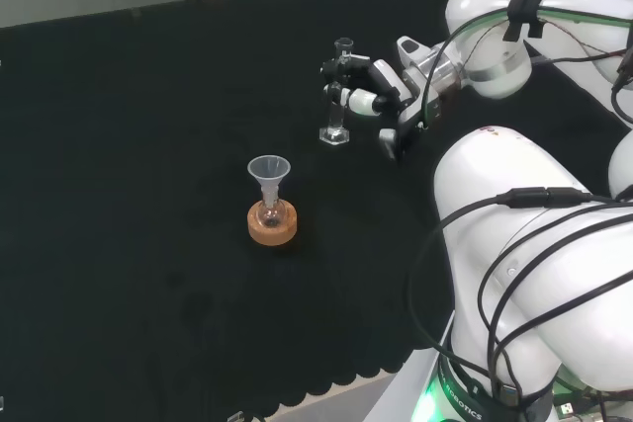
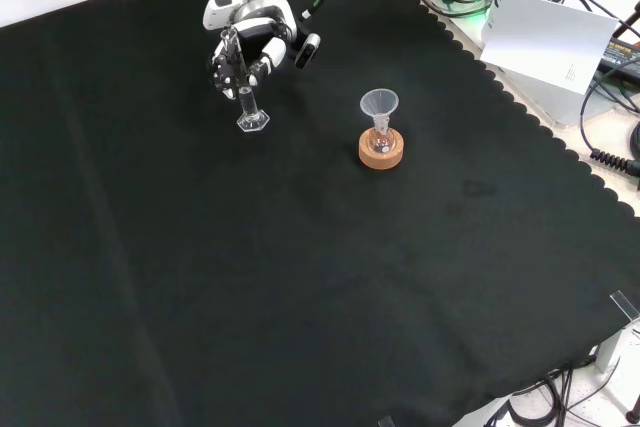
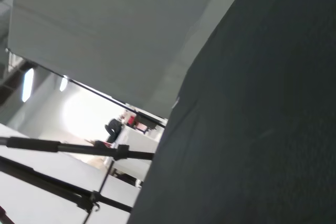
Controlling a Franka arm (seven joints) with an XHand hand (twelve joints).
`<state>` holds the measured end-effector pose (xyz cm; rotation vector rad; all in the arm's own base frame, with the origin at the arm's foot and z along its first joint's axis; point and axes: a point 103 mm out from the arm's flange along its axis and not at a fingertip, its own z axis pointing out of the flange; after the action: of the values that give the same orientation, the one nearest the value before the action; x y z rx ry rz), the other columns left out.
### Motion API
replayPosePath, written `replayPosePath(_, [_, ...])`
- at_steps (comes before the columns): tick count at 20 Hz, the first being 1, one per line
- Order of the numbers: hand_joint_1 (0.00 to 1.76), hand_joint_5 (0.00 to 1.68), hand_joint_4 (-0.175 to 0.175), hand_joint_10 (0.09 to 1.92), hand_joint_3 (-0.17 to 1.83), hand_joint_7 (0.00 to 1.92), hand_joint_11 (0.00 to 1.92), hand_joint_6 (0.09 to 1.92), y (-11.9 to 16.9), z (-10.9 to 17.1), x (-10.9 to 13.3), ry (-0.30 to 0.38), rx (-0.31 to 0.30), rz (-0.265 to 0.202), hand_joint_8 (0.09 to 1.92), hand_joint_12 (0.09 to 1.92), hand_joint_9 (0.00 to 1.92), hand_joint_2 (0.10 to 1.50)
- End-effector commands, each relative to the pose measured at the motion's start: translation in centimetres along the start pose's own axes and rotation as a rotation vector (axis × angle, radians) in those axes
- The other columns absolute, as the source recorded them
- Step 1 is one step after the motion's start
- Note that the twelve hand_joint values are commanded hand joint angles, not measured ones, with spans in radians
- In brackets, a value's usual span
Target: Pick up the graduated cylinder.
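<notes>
Your graduated cylinder (image 1: 338, 96) is slim clear glass on a hexagonal foot, long axis vertical, mouth up. It stands on the black cloth (image 1: 138, 145) at about 1 o'clock from the funnel (image 1: 269, 176) in the head view. The hand (image 1: 381, 96) has its fingers curled round the cylinder's upper part.

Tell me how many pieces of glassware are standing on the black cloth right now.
2 plainly show. The graduated cylinder stands upright at the hand, whose fingers curl around it. A funnel in a small flask sits on a cork ring, nearer the camera in the head view. Other clear pieces could escape notice.
</notes>
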<state>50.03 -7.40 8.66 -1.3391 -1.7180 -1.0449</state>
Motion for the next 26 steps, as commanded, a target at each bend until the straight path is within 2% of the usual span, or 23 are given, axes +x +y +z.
replayPosePath(1, [1.36, 0.83, -0.074, 0.52, -0.17, 0.73, 0.92, 0.84, 0.6, -1.5, 1.9, -0.202, 0.055, -0.035, 0.83, 0.97, 1.02, 1.38])
replayPosePath(4, [1.37, 0.85, -0.078, 0.50, -0.17, 0.78, 0.95, 0.83, 0.8, -2.0, 2.8, -0.300, 0.105, -0.056, 0.79, 0.95, 1.05, 1.38])
replayPosePath(11, [1.38, 0.89, -0.086, 0.43, -0.17, 0.88, 0.99, 0.82, 0.7, -3.6, 4.7, -0.422, 0.171, -0.048, 0.70, 0.91, 1.13, 1.37])
replayPosePath(18, [1.40, 0.89, -0.089, 0.40, -0.17, 0.92, 1.01, 0.83, -0.5, -4.6, 6.6, -0.482, 0.254, -0.001, 0.67, 0.90, 1.16, 1.36])
replayPosePath(26, [1.42, 0.89, -0.090, 0.41, -0.17, 0.94, 1.02, 0.84, -2.9, -4.7, 9.9, -0.508, 0.309, 0.006, 0.68, 0.90, 1.17, 1.36])
